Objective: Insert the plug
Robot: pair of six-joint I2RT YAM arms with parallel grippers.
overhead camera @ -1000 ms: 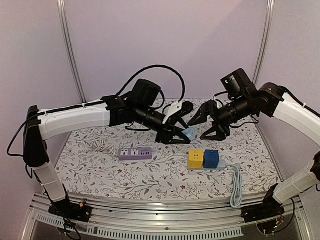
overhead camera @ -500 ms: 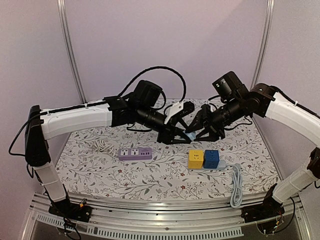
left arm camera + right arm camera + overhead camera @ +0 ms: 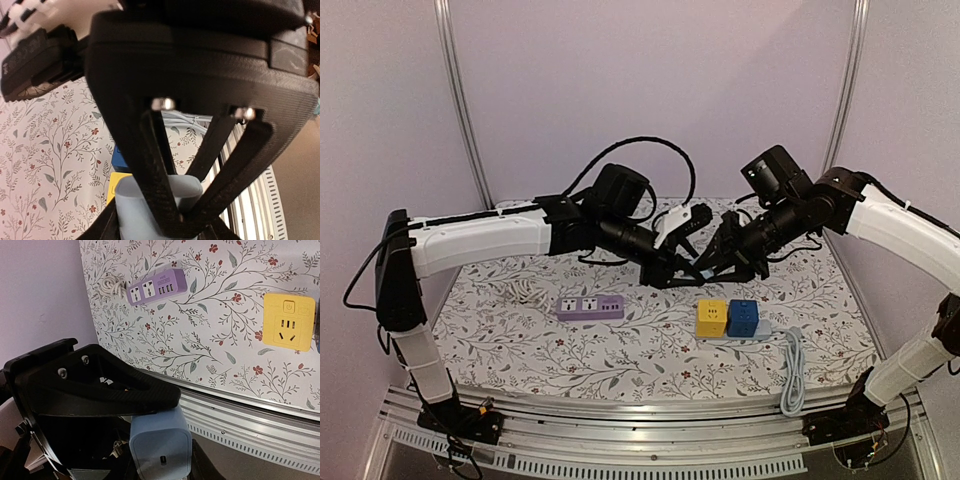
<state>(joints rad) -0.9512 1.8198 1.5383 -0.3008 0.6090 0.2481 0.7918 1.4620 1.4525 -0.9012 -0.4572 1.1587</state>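
Observation:
The plug [image 3: 160, 447] is a light blue block with a small port on its face, held in the air above the table's middle [image 3: 701, 271]. My left gripper [image 3: 691, 268] is shut on it, its black fingers crossing over the blue body [image 3: 135, 205]. From the right, my right gripper [image 3: 713, 266] meets the same plug and is shut on it, with a dark finger against each side in the right wrist view. The yellow socket cube [image 3: 711, 318] and the blue socket cube [image 3: 742, 318] sit on the floral table below, joined on one white strip.
A purple power strip [image 3: 590, 306] lies left of the cubes, with a coiled white cord [image 3: 520, 291] beyond it. A pale cable [image 3: 791, 370] runs from the cubes over the table's near metal rail [image 3: 260, 412]. Purple walls close in the back and sides.
My right gripper came left to the plug and shut on it. My left gripper kept its hold and shifted slightly right.

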